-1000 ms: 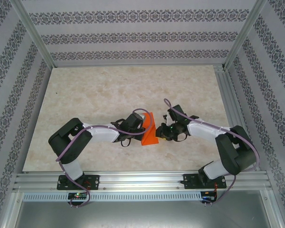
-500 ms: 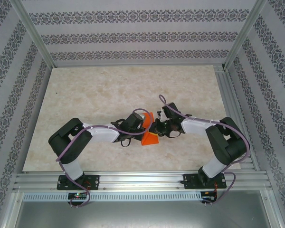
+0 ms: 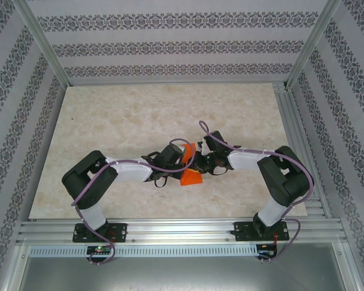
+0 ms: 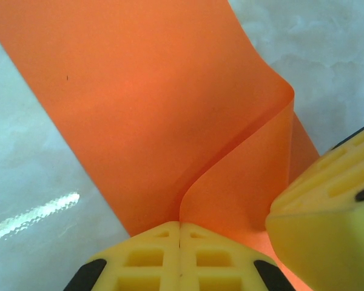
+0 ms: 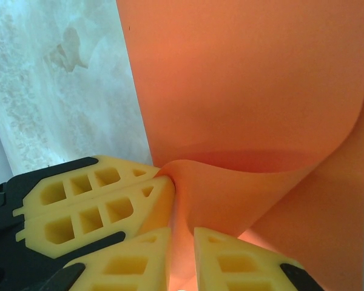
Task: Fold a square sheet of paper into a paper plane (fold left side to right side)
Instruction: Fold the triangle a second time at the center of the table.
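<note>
2 arms reach in from either side in the overhead view and meet near the middle of the table [image 3: 139, 115]. The left gripper [image 3: 185, 160] and the right gripper [image 3: 199, 162] sit just beside each other, both at the orange sheet of paper [image 3: 192, 177]. 1 part of the sheet lies flat on the table toward the near edge, and a smaller orange part stands up between the 2 grippers. From here I cannot judge how far either pair of fingers is open.

On the left wrist camera, the left gripper [image 4: 180, 229] has its 2 yellow fingers pressed together with no gap, and the sheet of paper [image 4: 158, 109] comes straight out of the seam between them, so I read it as clamped on the paper. Above the fingers the sheet bends over in a loose, rounded curl, not a sharp crease. 1 yellow finger [image 4: 327, 212] of the other gripper touches the paper at the lower right.

On the right wrist camera, the right gripper [image 5: 182, 239] has its fingers a narrow gap apart, and the sheet of paper [image 5: 242, 91] runs down through that gap. I cannot tell whether the pads actually press it. The other gripper's fingers [image 5: 91, 206] come in from the left and meet the paper's bent edge just above my right fingertips. The sheet rises and curves over beyond them.
</note>
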{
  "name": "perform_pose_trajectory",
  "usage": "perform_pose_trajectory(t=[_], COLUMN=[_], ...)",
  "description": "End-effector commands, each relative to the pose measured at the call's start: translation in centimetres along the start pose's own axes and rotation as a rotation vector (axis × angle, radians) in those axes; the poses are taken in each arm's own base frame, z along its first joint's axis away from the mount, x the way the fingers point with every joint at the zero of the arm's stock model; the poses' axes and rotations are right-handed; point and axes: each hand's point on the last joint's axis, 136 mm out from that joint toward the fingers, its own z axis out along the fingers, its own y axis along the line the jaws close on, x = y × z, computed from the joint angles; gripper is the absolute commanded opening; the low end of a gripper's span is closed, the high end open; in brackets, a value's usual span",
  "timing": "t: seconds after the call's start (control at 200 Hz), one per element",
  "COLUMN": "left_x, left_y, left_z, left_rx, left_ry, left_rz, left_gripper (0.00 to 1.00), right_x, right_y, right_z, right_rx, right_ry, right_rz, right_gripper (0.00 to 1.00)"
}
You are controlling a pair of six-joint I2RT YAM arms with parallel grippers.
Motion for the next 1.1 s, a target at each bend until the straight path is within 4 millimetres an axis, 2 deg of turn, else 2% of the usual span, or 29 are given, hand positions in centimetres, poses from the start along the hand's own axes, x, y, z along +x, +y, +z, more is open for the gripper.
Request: perform_pose_trajectory(t=[0.0, 0.834, 1.029, 1.094], left_x=[-0.2, -0.2, -0.6, -0.9], left_y=[1.2, 1.9, 1.5, 1.3], left_z=[-0.3, -0.2, -0.6, -1.0], left_rx=[-0.052, -0.089, -0.078, -0.066], left_ry=[-0.006, -0.008, -0.019, -0.025], left_rz=[-0.011, -0.026, -0.031, -0.036], left_gripper=[0.00, 0.00, 0.00, 0.09], right_x=[-0.4, -0.7, -0.1, 0.0], right_y=[0.6, -1.2, -2.8, -3.4], right_z=[0.2, 1.7, 1.9, 1.9], right_rx=[-0.012, 0.041, 0.105, 0.132], right_ry=[-0.013, -0.003, 0.017, 0.021], right_rz=[-0.015, -0.009, 0.020, 0.034], right_gripper=[0.18, 0.18, 0.18, 0.18])
